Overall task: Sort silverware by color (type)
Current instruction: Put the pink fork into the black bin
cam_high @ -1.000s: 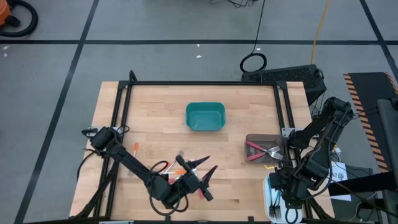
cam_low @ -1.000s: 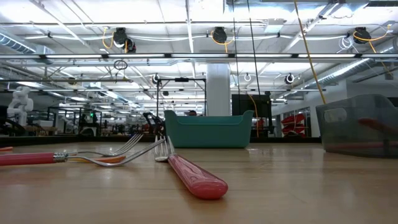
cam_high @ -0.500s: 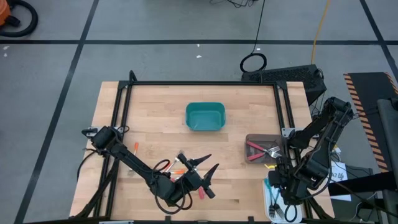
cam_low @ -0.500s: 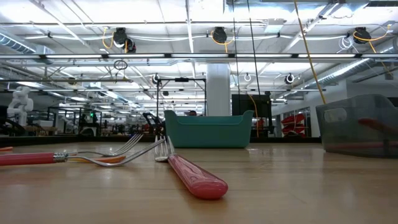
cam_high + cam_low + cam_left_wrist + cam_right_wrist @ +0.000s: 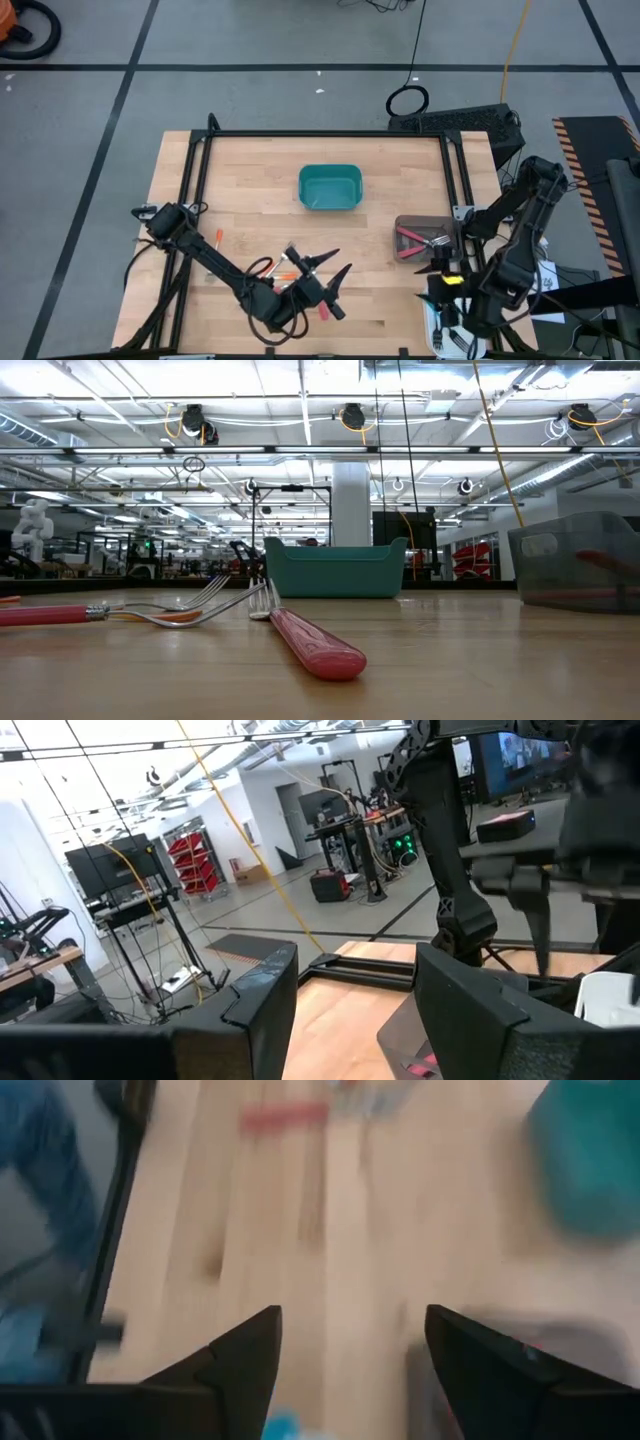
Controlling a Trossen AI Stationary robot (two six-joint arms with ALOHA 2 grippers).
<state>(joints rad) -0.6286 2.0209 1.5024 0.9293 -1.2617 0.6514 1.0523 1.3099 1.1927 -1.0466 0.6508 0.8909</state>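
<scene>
Forks [image 5: 300, 635]: two red-handled on table, one orange.

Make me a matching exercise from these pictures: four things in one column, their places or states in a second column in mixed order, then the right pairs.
Things
1. teal bin
2. grey bin
3. left hand
4. right hand

Places or states
A. open, by the table's right edge, near the front
B. holds red-handled forks, at the table's right side
C. middle of the table, toward the back
D. open and empty, over loose forks near the table's front

Pairs: 1-C, 2-B, 3-D, 4-A
</scene>
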